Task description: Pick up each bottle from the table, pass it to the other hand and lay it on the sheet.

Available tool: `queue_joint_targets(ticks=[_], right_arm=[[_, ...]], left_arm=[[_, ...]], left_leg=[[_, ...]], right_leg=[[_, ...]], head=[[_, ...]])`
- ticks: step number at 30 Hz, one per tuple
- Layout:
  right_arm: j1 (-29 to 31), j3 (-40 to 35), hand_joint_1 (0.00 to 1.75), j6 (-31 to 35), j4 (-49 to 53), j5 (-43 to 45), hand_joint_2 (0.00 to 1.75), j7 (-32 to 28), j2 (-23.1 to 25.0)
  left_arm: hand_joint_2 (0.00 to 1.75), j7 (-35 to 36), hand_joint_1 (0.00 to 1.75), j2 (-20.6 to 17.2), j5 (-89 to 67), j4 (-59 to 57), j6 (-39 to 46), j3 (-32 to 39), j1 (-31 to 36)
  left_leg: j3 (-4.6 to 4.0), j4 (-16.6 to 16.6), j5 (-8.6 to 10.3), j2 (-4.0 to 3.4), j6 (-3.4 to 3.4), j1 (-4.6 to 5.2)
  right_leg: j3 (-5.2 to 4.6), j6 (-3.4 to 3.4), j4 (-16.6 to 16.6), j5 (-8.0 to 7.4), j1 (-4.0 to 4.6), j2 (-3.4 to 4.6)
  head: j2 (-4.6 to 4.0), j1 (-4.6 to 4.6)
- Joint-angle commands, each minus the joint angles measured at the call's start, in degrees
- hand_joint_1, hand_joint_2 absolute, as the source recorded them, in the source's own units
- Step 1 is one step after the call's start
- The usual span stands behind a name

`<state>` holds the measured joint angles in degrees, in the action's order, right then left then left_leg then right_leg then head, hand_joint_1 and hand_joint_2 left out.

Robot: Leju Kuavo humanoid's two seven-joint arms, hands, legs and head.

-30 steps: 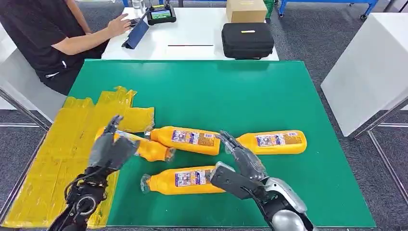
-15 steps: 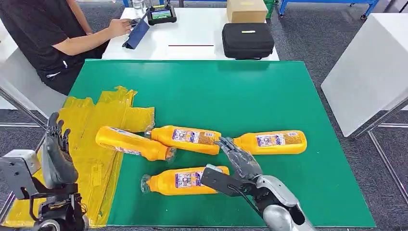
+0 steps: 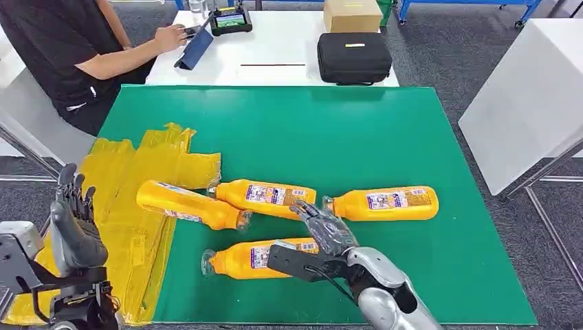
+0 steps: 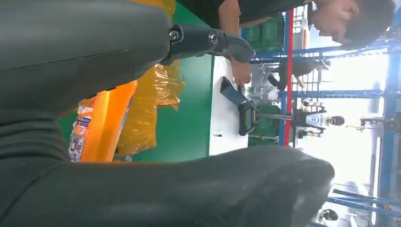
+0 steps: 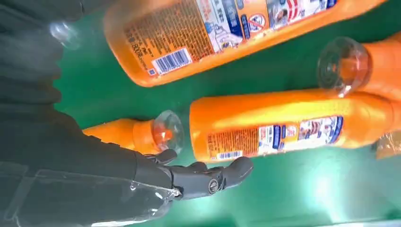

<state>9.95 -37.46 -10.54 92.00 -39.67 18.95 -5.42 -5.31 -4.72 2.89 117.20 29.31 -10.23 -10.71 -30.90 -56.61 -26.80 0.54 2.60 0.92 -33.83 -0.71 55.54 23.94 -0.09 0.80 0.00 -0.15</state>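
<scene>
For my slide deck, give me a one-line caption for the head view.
Right hand open over the nearest orange bottle; left hand raised, empty, beside the yellow sheet.

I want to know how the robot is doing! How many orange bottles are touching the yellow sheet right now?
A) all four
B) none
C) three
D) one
D: just one bottle lies with its bottom end on the yellow sheet; the other three bottles lie on the green mat.
</scene>
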Motion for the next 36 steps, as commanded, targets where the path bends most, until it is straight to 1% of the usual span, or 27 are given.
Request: queue_joint_targets(ticks=[1,2,4,5,6,8,9,11,12,13,17,19,22,23,24,26,27,28,30,32,34,35,36], right_arm=[[4.5,-4.9,0.00,-2.0,-9.8,-2.0,1.75,1.5,1.3],[4.7,-5.3,0.00,-2.1,-10.6,-2.2,1.75,1.6,1.4],[5.0,-5.5,0.00,-2.2,-11.3,-2.2,1.75,1.6,1.8],[5.1,-5.6,0.00,-2.2,-11.5,-2.3,1.75,1.6,1.9],[5.2,-5.7,0.00,-2.3,-11.9,-2.4,1.75,1.6,1.8],[5.4,-6.6,0.00,-2.6,-13.3,-3.0,1.75,1.9,1.8],[5.6,-6.9,0.00,-2.6,-14.3,-3.1,1.75,1.9,1.9],[6.0,-7.9,0.00,-2.9,-16.8,-3.5,1.75,1.9,2.1],[7.8,-9.5,0.00,-3.9,-19.1,-3.0,1.75,0.2,1.6],[8.7,-9.8,0.00,-3.9,-21.0,-3.1,1.75,-0.2,1.8],[9.6,-10.5,0.00,-3.8,-24.2,-3.2,1.75,-0.9,2.5],[10.6,-12.6,0.00,-4.2,-27.8,-4.3,1.75,-1.0,2.9],[12.0,-16.2,0.00,-4.3,-36.9,-6.5,1.75,-2.2,4.3],[11.8,-16.3,0.00,-3.6,-37.7,-6.7,1.75,-2.7,4.3],[12.0,-16.4,0.00,-3.0,-38.8,-6.8,1.75,-3.2,4.7],[13.0,-18.4,0.00,-4.1,-44.0,-7.7,1.75,-4.1,5.5],[13.0,-18.9,1.59,-4.0,-45.5,-7.7,1.75,-4.6,5.7],[13.2,-19.6,1.75,-3.7,-47.5,-7.9,1.75,-5.1,5.8],[13.2,-19.7,1.75,-3.5,-47.9,-7.9,1.75,-5.3,5.8],[12.9,-19.7,1.75,-2.6,-47.4,-8.0,1.75,-5.4,5.2],[12.7,-19.7,1.75,-2.4,-45.8,-8.0,1.75,-5.3,4.3],[12.4,-19.5,1.75,-2.5,-44.7,-8.0,1.75,-5.0,3.7],[12.4,-19.3,1.75,-2.5,-44.3,-7.9,1.75,-5.0,3.5]], left_arm=[[0.00,-0.4,0.00,0.3,1.2,-3.7,-0.6,-1.3,3.1],[0.00,-0.4,0.00,0.4,1.2,-3.9,-0.5,-1.4,3.3],[0.00,-0.3,0.00,0.4,1.2,-4.2,-0.5,-1.5,3.9],[0.00,-0.3,0.00,0.4,1.3,-4.4,-0.5,-1.5,4.1],[0.00,-0.2,0.00,0.4,1.3,-4.3,-0.5,-1.5,4.0],[0.00,-0.1,0.00,0.5,1.5,-4.1,-0.4,-1.6,4.0],[0.00,-0.2,0.00,0.5,1.7,-4.1,-0.4,-1.6,4.2],[0.00,-0.3,0.00,0.5,1.8,-4.1,-0.2,-1.7,4.3],[0.00,-0.3,0.00,0.6,1.9,-4.5,-0.1,-1.9,4.9],[0.00,-0.3,0.00,0.8,1.9,-4.7,0.1,-1.9,5.2],[0.00,-0.2,0.00,0.7,2.0,-5.0,0.2,-2.1,5.6],[0.00,-0.4,0.00,0.6,2.6,-4.9,0.4,-2.2,5.5],[0.00,-1.1,0.00,0.4,3.9,-5.4,0.7,-2.4,5.9],[0.00,-1.1,0.00,0.4,3.9,-5.5,0.8,-2.4,6.0],[0.00,-1.2,0.00,0.4,4.0,-5.6,0.8,-2.5,6.1],[0.00,-1.8,0.00,0.1,4.6,-6.0,1.2,-2.9,6.5],[0.00,-2.0,0.00,0.1,4.8,-6.2,1.4,-2.9,6.5],[0.00,-2.5,0.00,-0.2,5.4,-6.5,1.5,-3.1,6.6],[0.00,-2.6,0.00,-0.2,5.5,-6.6,1.5,-3.1,6.6],[0.00,-3.1,0.00,-0.4,6.4,-6.5,1.7,-3.1,6.5],[0.00,-3.3,0.00,-0.5,6.8,-6.3,1.9,-3.1,6.4],[0.00,-3.4,0.00,-0.6,7.0,-6.1,1.8,-3.2,6.3],[0.00,-3.4,0.00,-0.7,7.1,-6.0,1.8,-3.2,6.3]], left_leg=[[0.21,0.1,-0.02,-0.05,-0.16,-0.03],[0.14,0.1,-0.01,-0.01,-0.12,-0.02],[0.35,0.1,-0.06,-0.06,-0.26,-0.08],[0.16,0.1,-0.01,-0.03,-0.13,-0.02],[0.24,0.1,-0.03,-0.03,-0.20,-0.05],[0.16,0.1,-0.01,-0.03,-0.12,-0.02],[0.42,0.1,-0.09,-0.08,-0.31,-0.10],[0.19,0.1,-0.02,-0.05,-0.12,-0.04],[0.29,0.1,-0.04,-0.05,-0.18,-0.06],[0.26,0.1,-0.03,-0.06,-0.15,-0.03],[0.20,0.1,-0.01,-0.08,-0.11,-0.03],[0.37,0.1,-0.04,-0.03,-0.24,-0.07],[0.33,0.1,-0.03,-0.09,-0.17,-0.06],[0.29,0.1,-0.01,-0.07,-0.12,-0.04],[0.46,0.2,-0.03,-0.08,-0.21,-0.09],[0.48,0.1,-0.01,-0.04,-0.13,-0.06],[0.64,0.2,-0.01,-0.06,-0.21,-0.10],[0.72,0.2,-0.01,-0.01,-0.16,-0.07],[0.88,0.2,-0.03,-0.05,-0.26,-0.11],[1.04,0.2,-0.16,-0.20,-0.27,-0.10],[1.14,0.2,-0.17,-0.17,-0.50,-0.17],[1.52,0.1,-0.41,-0.39,-0.39,-0.11],[1.50,0.2,-0.34,-0.33,-0.45,-0.14]], right_leg=[[0.21,-0.01,-0.1,0.01,0.03,-0.03],[0.14,-0.01,-0.1,0.00,0.02,-0.04],[0.36,0.00,-0.1,0.04,0.07,-0.05],[0.15,0.00,-0.1,0.00,0.02,-0.02],[0.25,0.00,-0.1,0.02,0.05,-0.05],[0.15,0.00,-0.1,0.01,0.02,-0.02],[0.42,0.01,-0.2,0.06,0.09,-0.06],[0.17,0.00,-0.1,0.00,0.04,-0.01],[0.29,0.00,-0.1,0.03,0.07,-0.05],[0.24,-0.01,-0.1,0.02,0.04,-0.03],[0.18,-0.01,-0.1,0.00,0.03,0.00],[0.39,-0.02,-0.2,0.04,0.06,-0.10],[0.32,0.00,-0.2,0.01,0.06,0.00],[0.27,0.00,-0.1,0.00,0.04,-0.01],[0.45,0.00,-0.2,0.01,0.09,-0.04],[0.44,0.01,-0.2,0.01,0.07,-0.06],[0.61,0.01,-0.3,0.01,0.11,-0.09],[0.69,0.00,-0.3,0.02,0.08,-0.12],[0.84,0.02,-0.3,-0.01,0.13,-0.07],[0.97,0.02,-0.2,0.01,0.10,0.18],[1.09,0.05,-0.3,-0.06,0.17,0.18],[1.35,0.17,-0.2,0.12,0.13,0.43],[1.33,0.17,-0.3,0.04,0.16,0.31]], head=[[0.00,-0.02],[0.00,0.00],[0.00,0.00],[0.00,-0.02],[0.00,0.00],[0.00,0.00],[0.00,-0.02],[0.00,-0.02],[0.00,-0.02],[0.00,-0.02],[0.00,-0.02],[0.00,-0.02],[0.00,-0.02],[0.00,0.00],[0.00,0.00],[0.00,-0.02],[0.00,0.00],[0.00,0.00],[0.00,0.00],[0.00,-0.02],[0.00,0.00],[0.00,-0.02],[0.00,0.00]])
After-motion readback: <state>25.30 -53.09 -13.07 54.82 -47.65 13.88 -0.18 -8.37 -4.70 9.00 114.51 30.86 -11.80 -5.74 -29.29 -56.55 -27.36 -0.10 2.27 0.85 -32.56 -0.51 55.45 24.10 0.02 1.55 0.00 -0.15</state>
